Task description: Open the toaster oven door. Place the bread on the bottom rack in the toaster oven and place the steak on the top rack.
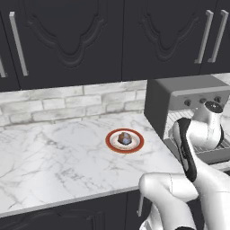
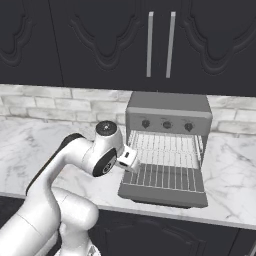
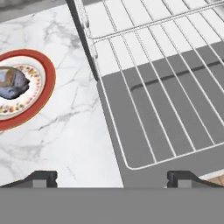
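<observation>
hand view has the end effector (image 3: 112,177) spread apart and empty, over the lowered door (image 3: 175,113) and a pulled-out rack (image 3: 144,65). bread (image 3: 12,83) lies on a plate (image 3: 43,74) to its left; probably light, soft, so pinch its sides gently.

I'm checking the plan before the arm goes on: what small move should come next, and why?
Probably swing the open gripper sideways toward the small brownish-grey bread lump on the red-rimmed plate. The flat grey toaster oven door already lies open with a wire rack drawn out over it, and the jaws hold nothing.
</observation>
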